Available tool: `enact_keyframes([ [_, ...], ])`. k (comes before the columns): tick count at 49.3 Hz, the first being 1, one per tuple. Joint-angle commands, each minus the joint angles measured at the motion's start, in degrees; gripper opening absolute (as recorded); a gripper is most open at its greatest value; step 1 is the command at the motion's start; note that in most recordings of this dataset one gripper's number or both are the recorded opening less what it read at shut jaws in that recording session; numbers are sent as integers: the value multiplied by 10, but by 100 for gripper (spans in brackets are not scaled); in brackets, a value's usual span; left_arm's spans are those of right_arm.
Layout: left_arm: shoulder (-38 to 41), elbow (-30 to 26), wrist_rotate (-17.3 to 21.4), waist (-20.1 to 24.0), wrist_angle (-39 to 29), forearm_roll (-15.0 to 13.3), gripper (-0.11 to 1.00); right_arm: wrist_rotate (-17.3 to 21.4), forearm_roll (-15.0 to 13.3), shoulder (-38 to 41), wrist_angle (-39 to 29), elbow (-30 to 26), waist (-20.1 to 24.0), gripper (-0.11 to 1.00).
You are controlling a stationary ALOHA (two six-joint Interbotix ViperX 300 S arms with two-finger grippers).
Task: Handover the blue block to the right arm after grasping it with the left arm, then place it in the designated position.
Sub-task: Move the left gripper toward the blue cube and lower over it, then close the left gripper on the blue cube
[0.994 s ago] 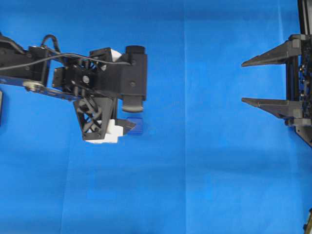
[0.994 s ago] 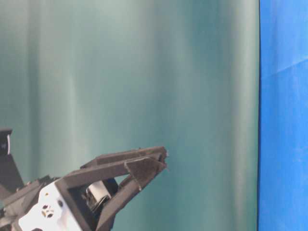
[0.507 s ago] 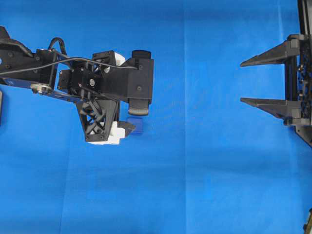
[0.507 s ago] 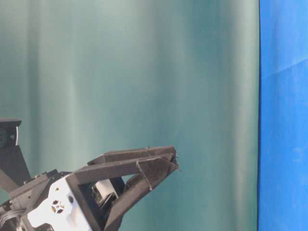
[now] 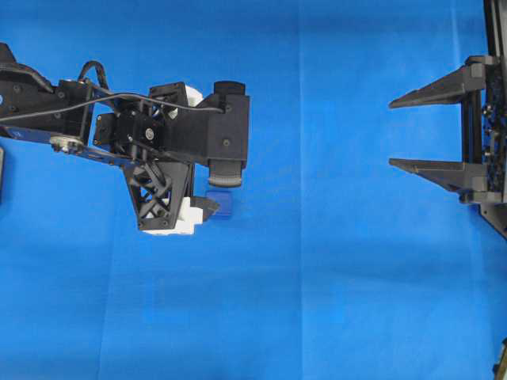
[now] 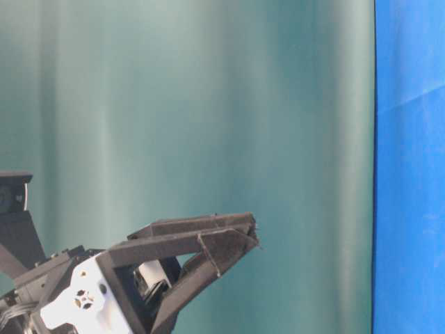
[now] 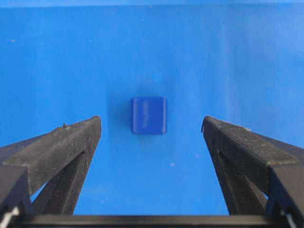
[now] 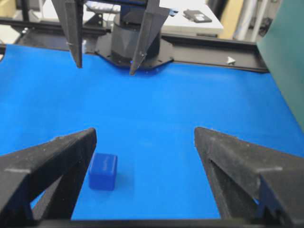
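Overhead, the left arm's black, white-blocked gripper (image 5: 215, 188) hangs with fingers spread, the small dark-blue rounded cube (image 5: 221, 205) on the bright blue cloth (image 5: 333, 277) at its 6 o'clock, apparently lining up a grasp. The all-black right gripper (image 5: 394, 132), at 3 o'clock, gapes empty, seemingly awaiting handover.

Block (image 5: 223, 206) on cloth (image 5: 333, 301), between left pincer (image 5: 215, 192) fingers; right pincer (image 5: 392, 131) well apart.

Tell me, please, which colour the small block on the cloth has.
Dark blue; the blue block shows best in the left wrist view.
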State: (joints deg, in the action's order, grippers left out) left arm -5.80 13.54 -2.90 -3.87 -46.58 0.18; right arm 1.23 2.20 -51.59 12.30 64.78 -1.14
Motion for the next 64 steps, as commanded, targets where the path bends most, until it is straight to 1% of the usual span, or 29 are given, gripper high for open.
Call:
enact_keyframes([
  [1,-16,-11,0,-2,2,2,91,0,2,4,3,-14,-1,98],
  [42,-12,-6,-4,-1,2,1,91,0,2,7,3,-15,-1,98],
  [50,-1,11,-5,-2,13,2,91,0,2,11,3,-15,-1,98],
  [64,29,52,-18,-4,68,1,91,0,2,12,4,-15,-1,98],
])
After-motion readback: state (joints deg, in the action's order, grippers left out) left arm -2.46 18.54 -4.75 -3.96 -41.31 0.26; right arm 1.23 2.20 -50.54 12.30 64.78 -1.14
